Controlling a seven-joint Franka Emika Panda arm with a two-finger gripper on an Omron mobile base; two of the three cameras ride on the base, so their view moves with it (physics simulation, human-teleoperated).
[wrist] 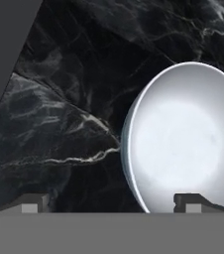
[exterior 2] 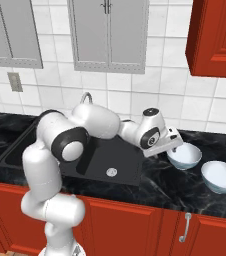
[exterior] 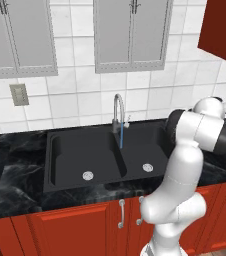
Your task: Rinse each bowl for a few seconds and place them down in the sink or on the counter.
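Jaws spread wide and nothing between them: the two-finger gripper hangs just above the round, deep, glossy white bowl with a pale blue tinge, one dark fingertip over the bowl's near rim, the other out over bare stone. That bowl sits upright on the glossy black, grey-veined marble countertop, off to the side of the black double-basin sink, where a thin stream runs from the curved silver faucet. A second matching white bowl waits just beyond the first. It looks rigid, light, slick and likely chippable, so the rim wall is the place to pinch, one finger inside, one outside, squarely and gently.
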